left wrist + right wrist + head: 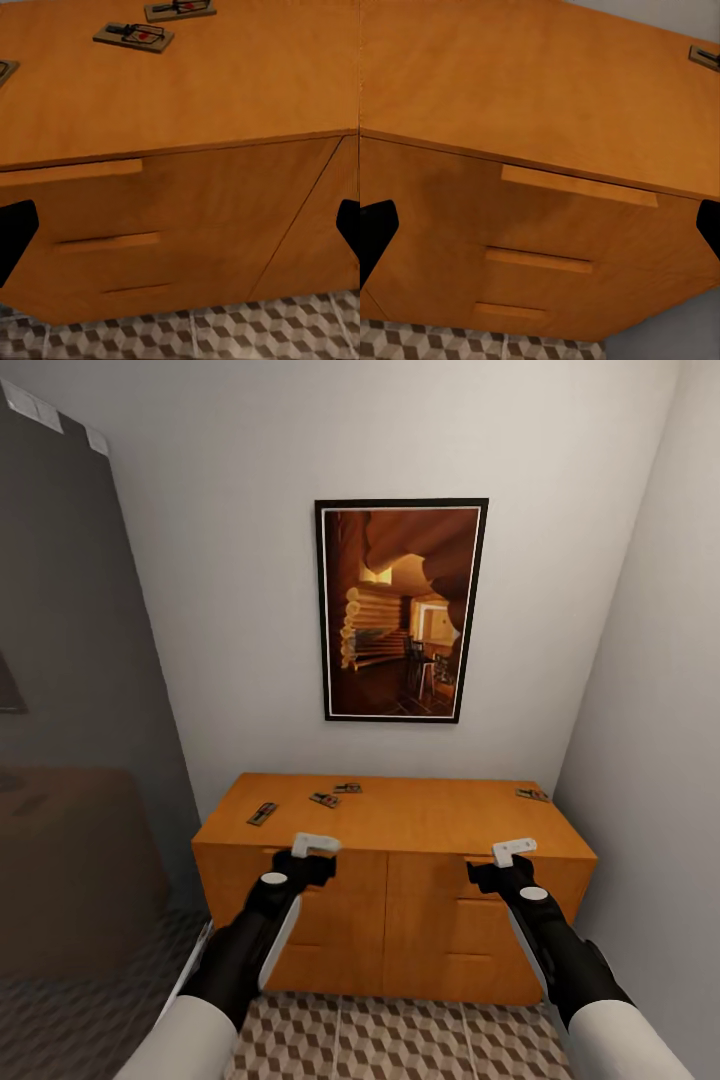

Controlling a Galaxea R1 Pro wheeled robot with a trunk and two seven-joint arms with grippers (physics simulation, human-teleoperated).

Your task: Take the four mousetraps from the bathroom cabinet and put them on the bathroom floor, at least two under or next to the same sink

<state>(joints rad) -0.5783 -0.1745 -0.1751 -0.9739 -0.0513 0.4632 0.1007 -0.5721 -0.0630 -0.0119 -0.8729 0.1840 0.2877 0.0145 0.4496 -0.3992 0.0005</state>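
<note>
Claws come first: our left gripper (pixel 312 857) and right gripper (pixel 512 860) both stand spread and empty before the cabinet (pixel 390 890). Beyond them we see four mousetraps (pixel 323 799) lying apart on its top, three nearer the left claw, one at the far right corner.

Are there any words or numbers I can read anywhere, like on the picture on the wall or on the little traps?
None can be read.
Framed picture: a log-cabin scene, no lettering.
Mousetraps on the cabinet: a small red patch, no letters legible.
Wall plates at upper left: blank.
</note>
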